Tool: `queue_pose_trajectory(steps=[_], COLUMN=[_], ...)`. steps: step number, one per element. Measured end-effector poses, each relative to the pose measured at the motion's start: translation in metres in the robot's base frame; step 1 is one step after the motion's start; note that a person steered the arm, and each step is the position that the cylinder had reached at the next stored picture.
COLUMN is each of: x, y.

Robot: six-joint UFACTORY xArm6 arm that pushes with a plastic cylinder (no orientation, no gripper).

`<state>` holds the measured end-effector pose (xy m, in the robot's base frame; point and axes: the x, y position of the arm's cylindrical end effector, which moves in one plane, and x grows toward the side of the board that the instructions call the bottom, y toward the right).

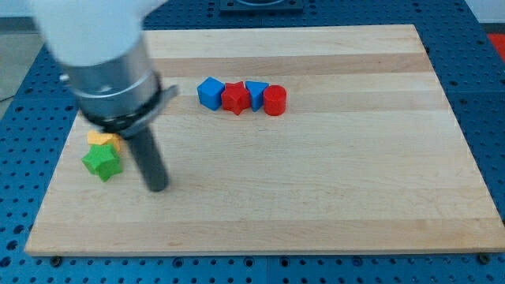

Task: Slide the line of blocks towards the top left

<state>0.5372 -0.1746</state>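
A: Where does the line of blocks sit?

B: On the wooden bench (316,189), in its upper half and a little to the view's left of centre. Four blocks stand in a row, touching or nearly so: a blue cube (210,92) at the view's left end, then a red star (235,98), then a blue triangular block (256,92), and a red cylinder (274,101) at the view's right end.

A: And my tip?

B: My tip (158,187) rests on the bench towards the view's lower left, well apart from the row and below it. It touches none of the four.

A: Anything close to it?

B: A green star (102,162) lies just to the view's left of the rod, near but not touching. A yellow block (103,140) sits right above the green star, partly hidden by the arm's grey collar, so its shape is unclear.

A: State of the jaws?

B: There are none on this arm; it ends in a plain dark rod, so nothing is clamped.

A: What surrounds the bench?

B: A blue perforated surface (24,118) shows on all sides.
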Motion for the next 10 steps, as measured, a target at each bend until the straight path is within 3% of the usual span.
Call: queue_pose_trajectory(steps=[2,4,6,10], x=[-0.001,-0.006,-0.038,-0.049], y=[-0.129,-0.103,-0.063,-0.031])
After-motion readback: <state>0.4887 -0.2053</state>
